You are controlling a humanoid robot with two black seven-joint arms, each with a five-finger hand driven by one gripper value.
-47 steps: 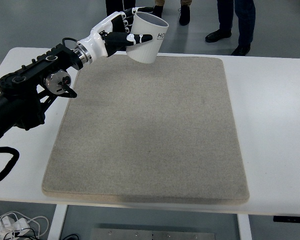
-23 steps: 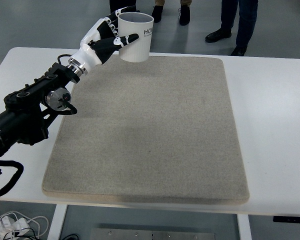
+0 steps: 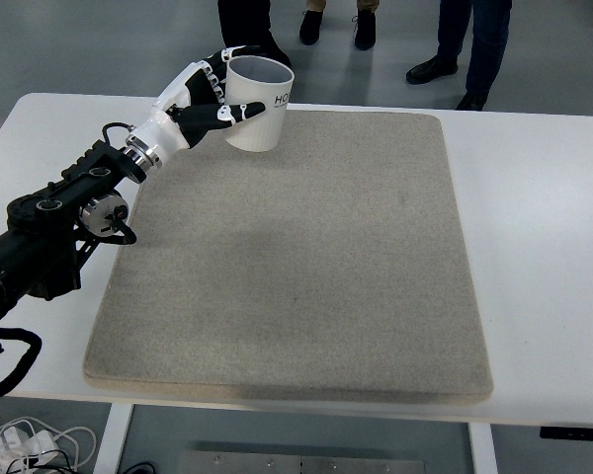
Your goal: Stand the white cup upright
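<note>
Over the far left corner of the grey felt mat (image 3: 287,247), the left hand (image 3: 200,99) has its black fingers wrapped around the white cup (image 3: 257,107), thumb across the near side and the other fingers curled round the far wall. A second ago the cup hung higher and leaned with its mouth tipped toward the right; half a second ago it had already swung close to vertical while still raised above the mat's far edge. Now it sits lower and nearer, mouth up; whether its base truly touches the mat surface cannot be told from this angle. By my reading the righting itself is essentially done, and what remains is to settle the base flat and let go without nudging the cup over.

Its dark interior shows no contents, though only the upper part of the inside is visible. Black lettering sits on the right side of its wall.

No right arm appears. Legs and shoes of people stand on the floor beyond the white table (image 3: 534,227).
</note>
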